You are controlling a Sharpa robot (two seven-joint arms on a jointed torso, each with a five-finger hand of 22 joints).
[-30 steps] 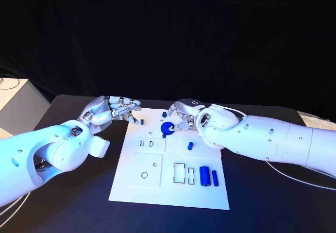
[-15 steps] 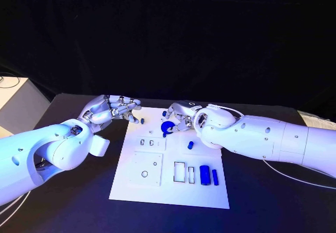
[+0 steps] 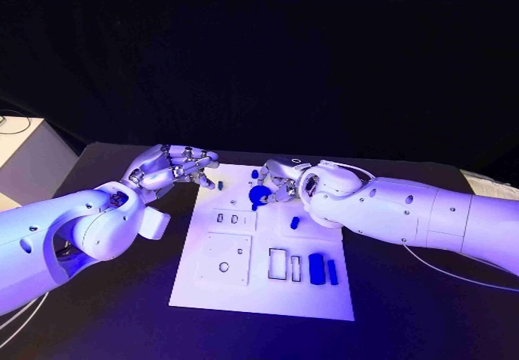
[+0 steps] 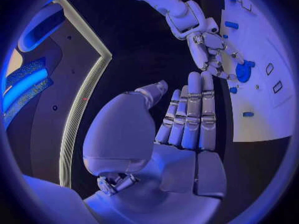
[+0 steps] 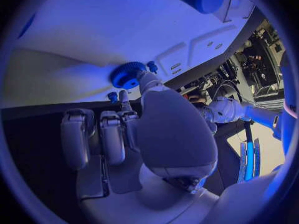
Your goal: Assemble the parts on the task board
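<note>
The white task board [image 3: 232, 289] lies in the middle of the table. A blue gear [image 3: 259, 196] [image 5: 127, 74] [image 4: 243, 70] sits near the board's far edge. My right hand [image 3: 279, 177] [image 5: 146, 129] [image 4: 206, 45] reaches down onto the gear and pinches its rim with its fingertips. My left hand [image 3: 171, 168] [image 4: 181, 129] hovers at the board's far left corner and holds nothing. Just beyond its fingertips lies a small blue piece [image 3: 220, 184] [image 4: 248, 114]. Another small blue peg [image 3: 254, 174] [image 5: 151, 65] stands behind the gear.
A short blue peg [image 3: 295, 222] lies mid-board. At the board's near right, a thick blue cylinder [image 3: 316, 268] and a thin blue rod [image 3: 332, 272] lie beside rectangular slots [image 3: 278, 264]. A pale cabinet [image 3: 22, 154] stands at the table's far left.
My left hand has stayed still at the board's corner. The right hand stays on the gear, which has not moved.
</note>
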